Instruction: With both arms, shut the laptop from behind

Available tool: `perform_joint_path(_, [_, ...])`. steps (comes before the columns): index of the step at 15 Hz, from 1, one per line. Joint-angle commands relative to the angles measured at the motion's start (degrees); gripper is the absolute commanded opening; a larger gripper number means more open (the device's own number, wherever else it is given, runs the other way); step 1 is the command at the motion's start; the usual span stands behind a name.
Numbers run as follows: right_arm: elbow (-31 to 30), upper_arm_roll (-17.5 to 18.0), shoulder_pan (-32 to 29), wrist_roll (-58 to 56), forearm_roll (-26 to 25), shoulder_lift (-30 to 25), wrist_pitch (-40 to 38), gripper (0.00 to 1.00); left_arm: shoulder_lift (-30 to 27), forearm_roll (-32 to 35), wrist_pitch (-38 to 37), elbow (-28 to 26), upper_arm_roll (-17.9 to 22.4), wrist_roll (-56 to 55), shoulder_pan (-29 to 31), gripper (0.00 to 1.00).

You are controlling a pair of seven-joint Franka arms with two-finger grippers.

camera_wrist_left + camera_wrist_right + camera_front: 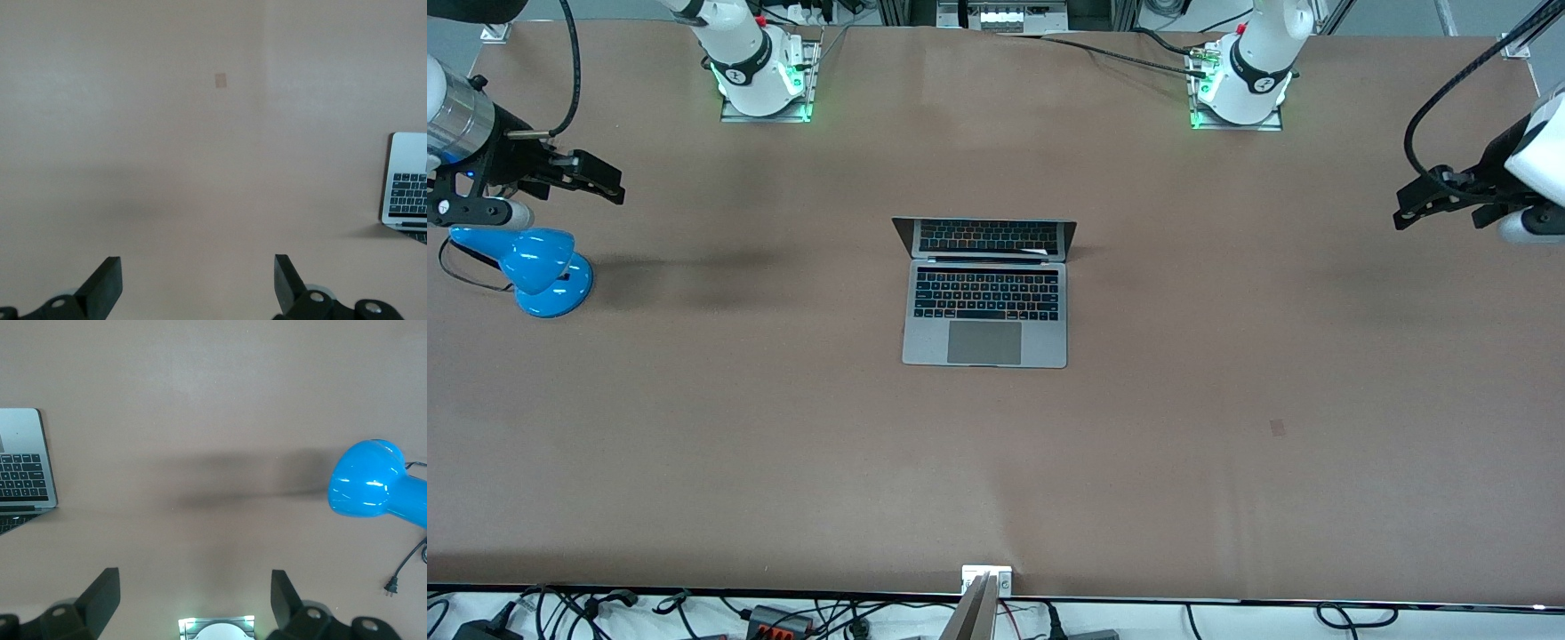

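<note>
Slim silver-grey metal laptop (985, 302) w/ black keyboard sits lid-up mid brown counter (1227, 373), screen facing the front cam, trackpad edge nearest it. Left end effector (1405, 212) hangs over the left arm's end of the counter, fingers (107, 283) spread wide, nothing btwn them; laptop corner (408, 180) shows in its wrist view. Right end effector (612, 182) hangs over the right arm's end, fingers (103, 597) also apart & empty, just above a glossy blue plastic desk lamp (538, 267), its black cord (405, 570) trailing on the counter. Both well apart from the laptop.
</note>
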Motion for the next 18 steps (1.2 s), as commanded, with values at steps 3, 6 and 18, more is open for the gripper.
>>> perform_joint_path(3, [2.2, -0.2, 0.0, -2.4, 0.2, 1.5, -0.9, 1.0, 1.6, -0.5, -3.4, 2.8, -0.2, 10.8, 0.8, 1.0])
perform_joint_path(6, [1.9, -0.2, 0.2, -2.5, 0.6, 2.3, -1.2, 0.2, 1.9, -0.8, -4.9, 2.8, -0.3, 4.9, 0.6, 1.0])
perform_joint_path(18, [-4.9, -0.2, 7.2, -2.2, 7.9, 1.4, -1.8, 0.0, 3.3, -1.6, -13.1, 3.9, -1.4, 5.8, -2.4, 0.0])
